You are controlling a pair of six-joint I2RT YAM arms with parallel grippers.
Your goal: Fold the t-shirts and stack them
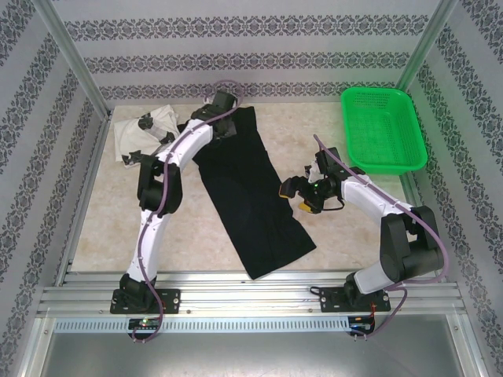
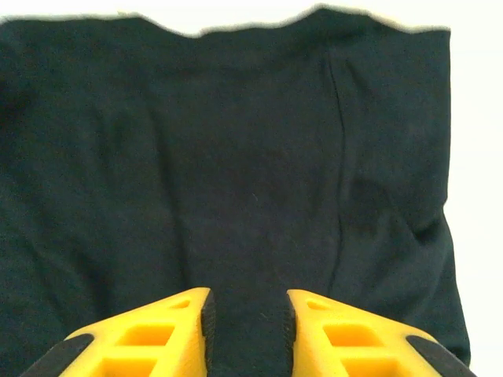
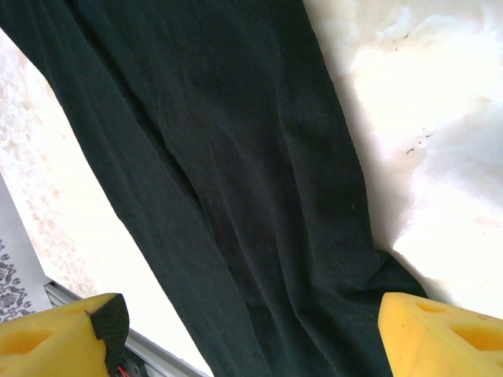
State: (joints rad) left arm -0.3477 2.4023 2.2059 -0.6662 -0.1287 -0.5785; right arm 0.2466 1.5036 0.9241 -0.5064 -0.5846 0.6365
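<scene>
The black t-shirt lies as a long narrow strip running diagonally from the back centre to the table's front edge. My left gripper is low over its far end. In the left wrist view its yellow fingers stand apart, open, with black cloth below and between them. My right gripper hovers at the strip's right edge, wide open over the black cloth. The white t-shirt with small black marks lies crumpled at the back left, beside the left arm. The bare tabletop appears washed out in the right wrist view.
A green mesh basket stands at the back right, holding nothing. Aluminium posts and patterned walls close in the table on the back and both sides. A metal rail runs along the front edge. Bare tabletop lies between the black strip and the right arm.
</scene>
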